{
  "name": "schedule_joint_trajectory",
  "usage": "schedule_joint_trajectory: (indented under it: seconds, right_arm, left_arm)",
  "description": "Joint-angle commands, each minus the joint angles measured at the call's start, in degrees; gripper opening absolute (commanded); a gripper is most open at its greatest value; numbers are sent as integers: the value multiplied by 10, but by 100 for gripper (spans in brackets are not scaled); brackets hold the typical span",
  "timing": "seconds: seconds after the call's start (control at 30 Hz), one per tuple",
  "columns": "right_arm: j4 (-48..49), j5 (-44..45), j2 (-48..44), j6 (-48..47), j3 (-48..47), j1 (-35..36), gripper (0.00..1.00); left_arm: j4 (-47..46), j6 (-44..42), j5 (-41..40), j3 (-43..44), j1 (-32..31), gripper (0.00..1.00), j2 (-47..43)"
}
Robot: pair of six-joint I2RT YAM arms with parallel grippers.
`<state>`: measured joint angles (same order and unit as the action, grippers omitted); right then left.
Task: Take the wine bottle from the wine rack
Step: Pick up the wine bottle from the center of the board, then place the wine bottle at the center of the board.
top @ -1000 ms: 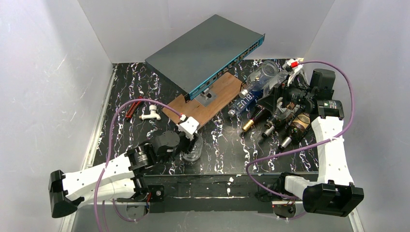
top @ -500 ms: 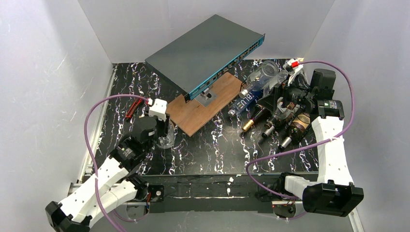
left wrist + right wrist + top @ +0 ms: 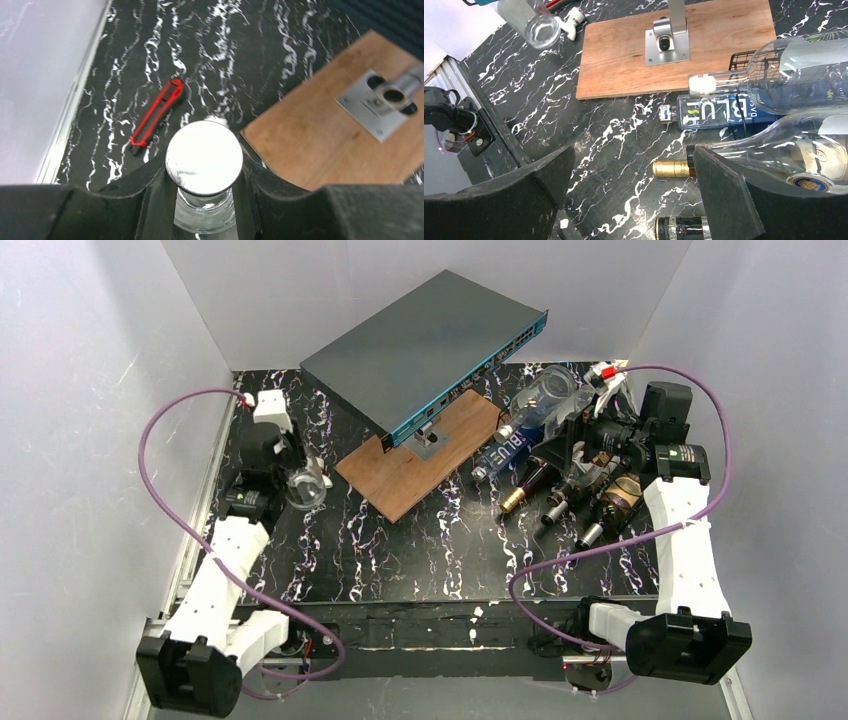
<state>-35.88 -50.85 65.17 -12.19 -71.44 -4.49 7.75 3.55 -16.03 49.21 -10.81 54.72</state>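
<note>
Top external view puts the task near its end for one bottle: the left pincer is clenched around a clear glass bottle, which hangs tilted at the far left of the surface, well apart from the wine rack on the far right. From the left wrist, the bottle's round pale end fills the space between the two black fingers, with a red utility knife lying above and to the left and the corner of the wooden board to the right. Whether the bottle touches the surface I cannot tell, so I judge that setting it down and letting go is what is left for it. The lift off the rack looks done. The rack is far from bare: a large clear bottle, a blue bottle lettered BLU, a gold-capped bottle and a dark-capped one lie across or against the black wire. The right pincer hovers over these necks, released, with its fingers spread wide and nothing between them. The grey network switch stands on its mount above the board, clear of both arms.
</note>
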Motion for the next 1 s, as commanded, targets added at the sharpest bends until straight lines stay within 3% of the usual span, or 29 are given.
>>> schedule_joint_trajectory:
  seconds: [0.0,0.37,0.57,0.97]
  right_arm:
    - [6,-16,-2,-4,-15,-5,98]
    - [-2,-19,-4,-9,-19,-6,98]
    - [-7,-19,0,-13,-20,-9,98]
    - [-12,-19,18,-17,-14,-23,98]
  left_arm:
    - [-128,24,17,89,53,0,31]
    - [-202,27,34,213,138,0,201]
    - [-252,5,83,285,154,0,298]
    - [-266,0,160,417,183,0,455]
